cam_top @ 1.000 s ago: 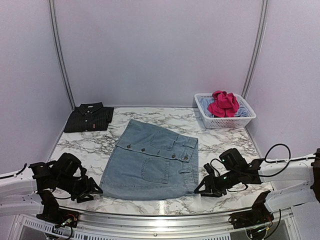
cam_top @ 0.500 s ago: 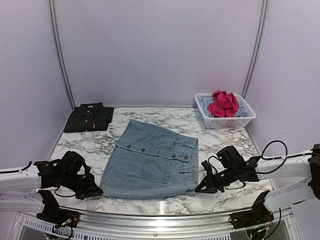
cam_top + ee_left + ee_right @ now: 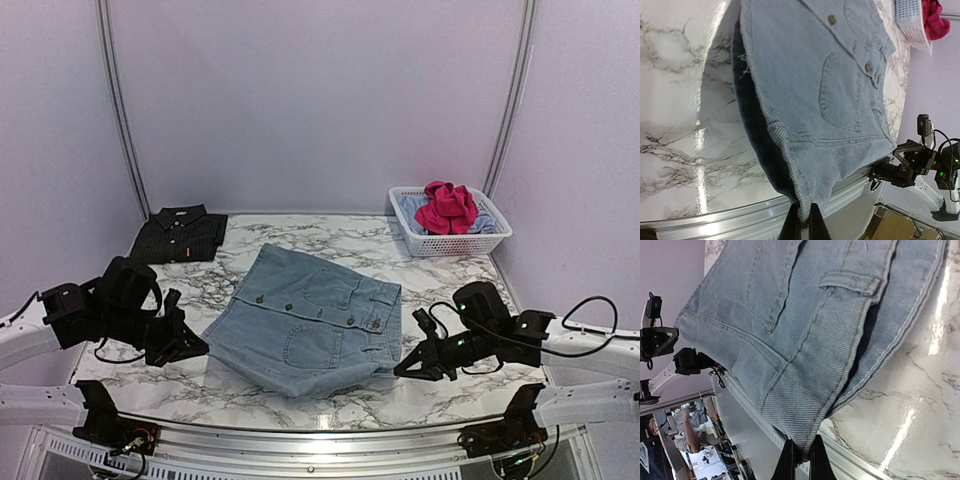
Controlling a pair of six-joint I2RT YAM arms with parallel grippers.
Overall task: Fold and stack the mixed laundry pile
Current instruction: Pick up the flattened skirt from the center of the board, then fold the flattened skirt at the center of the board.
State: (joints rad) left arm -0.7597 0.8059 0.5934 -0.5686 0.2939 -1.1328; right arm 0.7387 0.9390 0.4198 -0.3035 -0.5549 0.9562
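a light blue denim button-front garment (image 3: 310,320) lies in the middle of the white-and-grey marble table (image 3: 455,285). its far part is flat on the marble, and its near hem is raised off the surface with shadow under it. the left gripper (image 3: 192,348) has its claw pinched narrow on the near left corner of the denim. the right gripper (image 3: 403,370) is clamped just as narrow on the near right corner. both wrist views show the hem nipped at the claw tips. a folded black pinstriped button shirt (image 3: 180,236) rests at the far left of the table. at the far right, a white plastic lattice basket (image 3: 497,238) holds a bright pink-red garment (image 3: 447,207) over light blue pieces (image 3: 409,207).
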